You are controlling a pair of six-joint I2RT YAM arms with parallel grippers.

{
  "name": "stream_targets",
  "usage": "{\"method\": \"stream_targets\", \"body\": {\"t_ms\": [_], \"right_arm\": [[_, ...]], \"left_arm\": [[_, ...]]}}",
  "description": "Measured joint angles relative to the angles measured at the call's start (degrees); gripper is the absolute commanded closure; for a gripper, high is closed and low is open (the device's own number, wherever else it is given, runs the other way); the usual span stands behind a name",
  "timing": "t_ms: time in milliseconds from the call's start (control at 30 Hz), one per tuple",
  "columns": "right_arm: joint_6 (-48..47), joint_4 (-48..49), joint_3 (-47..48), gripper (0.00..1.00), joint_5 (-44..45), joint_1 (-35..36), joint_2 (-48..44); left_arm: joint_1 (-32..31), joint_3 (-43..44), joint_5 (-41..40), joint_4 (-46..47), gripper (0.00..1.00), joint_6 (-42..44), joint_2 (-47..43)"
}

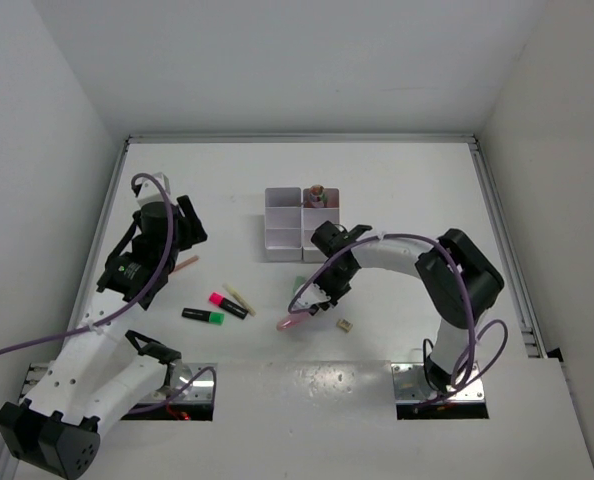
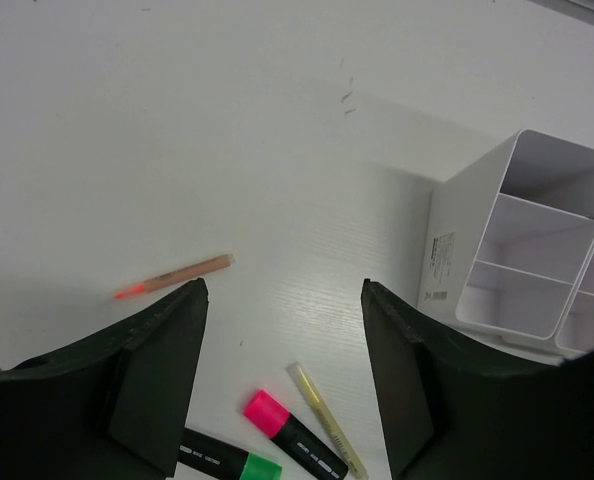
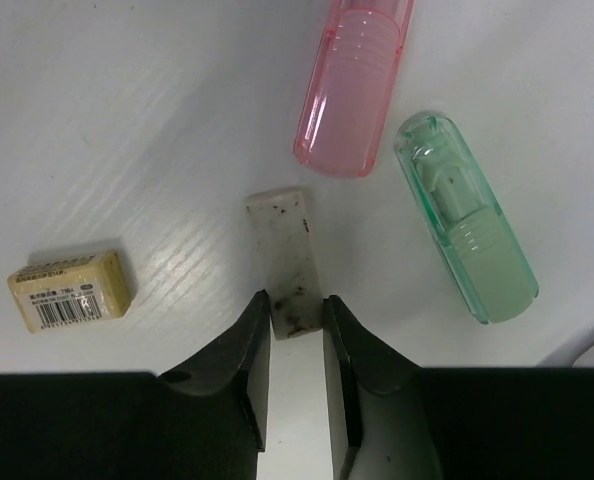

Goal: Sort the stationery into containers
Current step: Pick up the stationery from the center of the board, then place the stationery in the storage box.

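The right hand pinches the near end of a grubby white eraser, which lies flat on the counter with its long axis running away from the fingers; beyond it a pink case points much the same way and a green case slants beside it; a tan eraser sits on the other side; the left hand hangs spread, with an orange stick lying crosswise just beyond it and a pink highlighter and green highlighter beneath; the white tray stands mid-counter; the surface is smooth and white, boxed in by plain white walls.
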Motion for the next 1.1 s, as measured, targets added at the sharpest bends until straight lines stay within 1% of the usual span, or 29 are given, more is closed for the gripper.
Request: {"method": "stream_targets", "body": {"t_ms": [167, 200, 267, 367, 500, 633, 767, 1033, 1100], "right_arm": [[0.8, -4.0, 0.5, 0.94, -0.7, 0.0, -1.5], [1.7, -4.4, 0.5, 0.94, -1.0, 0.0, -2.7], [5.1, -4.0, 0.5, 0.98, -0.9, 0.0, -8.0], [12.7, -1.4, 2.6, 1.0, 1.6, -0.2, -16.5], [22.6, 7.5, 6.8, 1.0, 9.7, -0.4, -20.3], [30.2, 15.4, 6.7, 1.0, 20.3, -0.5, -19.2], [35.9, 20.7, 7.2, 1.0, 30.3, -0.5, -14.2], [39.7, 23.1, 9.1, 0.89, 39.5, -0.8, -7.9], [40.1, 23.7, 9.1, 0.82, 40.8, -0.9, -7.1]], "left_arm": [[0.0, 0.0, 0.0, 0.0, 0.31, 0.0, 0.0], [0.0, 0.0, 0.0, 0.0, 0.31, 0.0, 0.0], [0.0, 0.0, 0.0, 0.1, 0.31, 0.2, 0.0], [0.0, 0.0, 0.1, 0.2, 0.31, 0.2, 0.0], [0.0, 0.0, 0.2, 0.3, 0.31, 0.3, 0.0], [0.0, 0.0, 0.6, 0.4, 0.31, 0.4, 0.0], [0.0, 0.0, 0.7, 0.4, 0.31, 0.4, 0.0], [0.0, 0.0, 0.7, 0.4, 0.31, 0.4, 0.0], [0.0, 0.0, 0.7, 0.4, 0.31, 0.4, 0.0]]}}
